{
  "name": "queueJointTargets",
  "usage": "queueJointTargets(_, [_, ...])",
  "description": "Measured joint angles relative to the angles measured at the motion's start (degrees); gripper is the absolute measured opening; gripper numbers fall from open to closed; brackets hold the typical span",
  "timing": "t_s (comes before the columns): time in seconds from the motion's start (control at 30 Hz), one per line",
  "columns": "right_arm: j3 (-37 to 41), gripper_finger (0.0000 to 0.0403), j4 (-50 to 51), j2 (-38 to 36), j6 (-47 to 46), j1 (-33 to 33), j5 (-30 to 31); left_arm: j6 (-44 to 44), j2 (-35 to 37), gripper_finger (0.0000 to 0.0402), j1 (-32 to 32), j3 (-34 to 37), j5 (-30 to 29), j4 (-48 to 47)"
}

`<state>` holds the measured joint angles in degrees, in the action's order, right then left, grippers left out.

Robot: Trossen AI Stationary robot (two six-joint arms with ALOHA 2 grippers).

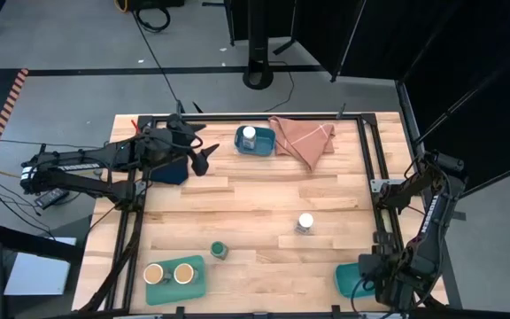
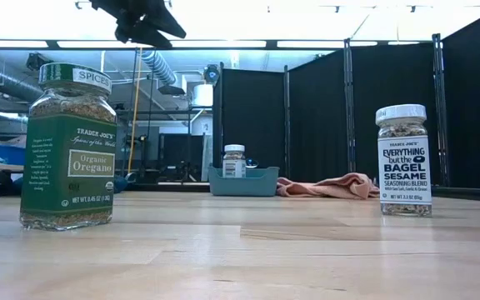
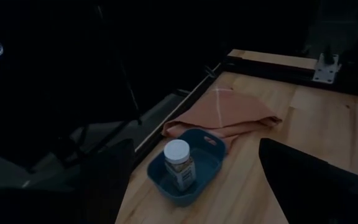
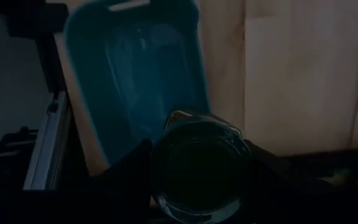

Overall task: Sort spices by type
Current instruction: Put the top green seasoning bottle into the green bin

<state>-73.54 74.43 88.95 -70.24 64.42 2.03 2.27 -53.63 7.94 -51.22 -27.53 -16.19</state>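
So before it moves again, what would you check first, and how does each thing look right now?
1. Right gripper holding a jar: ok, fingers closed around it.
2. Tray under that jar free to take it: ok, nothing in the part shown.
3. Left gripper open and carrying nothing: ok, it hovers near the far tray.
4. White-lid pair together: not ok, one sits in the far tray, the other stands loose on the table.
5. Tan-lid jars together: ok, both in the near left tray.
6. Green-lid jar in a tray: not ok, on the table.
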Motion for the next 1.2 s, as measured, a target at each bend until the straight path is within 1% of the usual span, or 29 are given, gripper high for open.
queueJointTargets(0.2, [0.0, 0.0208, -4.9, 0.0, 5.5, 0.5, 0.8, 0.1, -0.4, 0.0351, 0.0, 0.0, -2.2, 0.0])
queueJointTargets(0.3, [0.1, 0.0208, -4.9, 0.0, 7.3, 1.9, 2.8, 0.1, -0.7, 0.0351, 0.0, 0.0, -2.8, 0.1])
queueJointTargets(0.4, [1.3, 0.0208, -5.1, 0.0, 7.3, 3.7, 4.2, 1.0, -1.3, 0.0351, 0.0, -0.1, -3.0, -0.4])
queueJointTargets(0.5, [3.2, 0.0208, -6.9, 0.0, 6.3, 5.5, 4.2, 1.4, -2.3, 0.0351, 0.0, -0.2, -3.3, 0.6])
queueJointTargets(0.7, [6.1, 0.0213, -9.5, 0.0, 5.8, 8.4, 4.0, 2.8, -4.2, 0.0351, 0.0, -0.1, -3.3, -0.2])
queueJointTargets(0.93, [7.9, 0.0214, -11.3, 0.0, 7.1, 8.7, 4.4, 5.4, -6.6, 0.0351, 0.0, -0.1, -3.3, 0.0])
queueJointTargets(1.07, [8.9, 0.0224, -13.7, 0.0, 7.8, 8.7, 4.4, 5.9, -6.9, 0.0351, 0.0, -0.1, -3.3, 0.1])
queueJointTargets(1.2, [9.8, 0.0219, -16.0, 0.0, 9.1, 8.8, 4.1, 6.0, -6.8, 0.0351, 0.0, -0.1, -3.3, 0.5])
